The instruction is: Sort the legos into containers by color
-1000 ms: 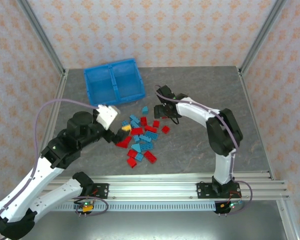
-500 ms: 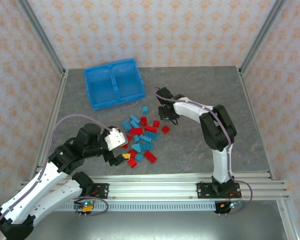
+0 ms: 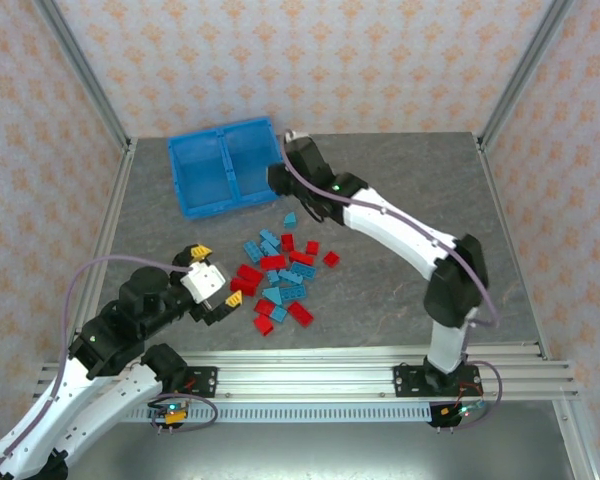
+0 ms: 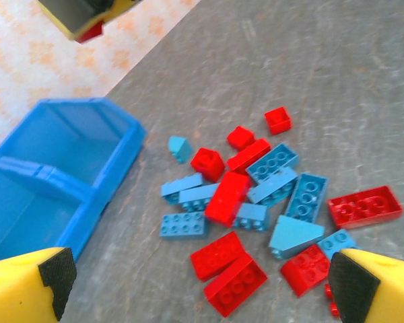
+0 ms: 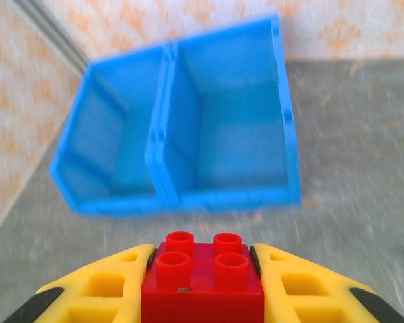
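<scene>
The left tool hovers with its fingers spread wide above the counter, just left of the pile of red and light blue bricks. Behind it, near the counter's far left edge, sits the blue two-compartment bin. At the bin's right wall, the right tool is pinching a red brick. Right of the pile the counter lies wide open.

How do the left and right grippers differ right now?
The left gripper is open and empty; the right gripper is shut on a red brick. The left gripper hovers at the left side of the loose pile; the right gripper is close to the bin, by its right compartment. Both have yellow fingers.
</scene>
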{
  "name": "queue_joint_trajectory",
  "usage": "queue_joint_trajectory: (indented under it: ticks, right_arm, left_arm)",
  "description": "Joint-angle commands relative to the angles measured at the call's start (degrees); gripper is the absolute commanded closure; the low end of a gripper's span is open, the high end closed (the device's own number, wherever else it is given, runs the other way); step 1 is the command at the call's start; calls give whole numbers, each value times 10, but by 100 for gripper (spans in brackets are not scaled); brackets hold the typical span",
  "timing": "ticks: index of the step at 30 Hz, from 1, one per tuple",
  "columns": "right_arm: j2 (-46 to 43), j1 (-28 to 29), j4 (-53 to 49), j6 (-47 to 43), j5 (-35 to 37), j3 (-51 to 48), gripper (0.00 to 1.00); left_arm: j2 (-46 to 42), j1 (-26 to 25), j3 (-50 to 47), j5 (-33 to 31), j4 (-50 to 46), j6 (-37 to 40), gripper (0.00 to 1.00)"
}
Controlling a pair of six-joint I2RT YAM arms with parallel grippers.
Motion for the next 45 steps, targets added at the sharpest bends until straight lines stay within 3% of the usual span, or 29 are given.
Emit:
queue_joint_trajectory:
  ticks: [1, 7, 12, 21, 28, 31, 40, 45]
  right_arm:
    - [112, -8, -21, -11, 36, 112, 69]
    - [317, -18, -113, -30, 36, 370, 69]
    - [433, -37, -134, -25, 8, 501, 65]
    - [438, -35, -127, -62, 2, 510, 49]
    - [368, -34, -164, -48, -27, 500, 48]
    - [282, -34, -185, -41, -47, 430, 47]
    - [-105, -33, -110, -27, -143, -46, 39]
    - [-272, -30, -122, -20, -214, -238, 29]
  left_arm:
    - [-3, -3, -5, -67, 5, -9, 0]
    - [-10, 1, -6, -91, 7, -11, 0]
    - [-21, 2, -14, -81, 15, -10, 0]
    - [-18, 9, -18, -71, 26, -7, 0]
    - [-29, 15, -30, -96, 40, -12, 0]
    - [-38, 14, -41, -121, 60, -23, 0]
    - [9, 36, -33, -253, 108, -125, 0]
    - [48, 64, 47, -317, 74, -299, 0]
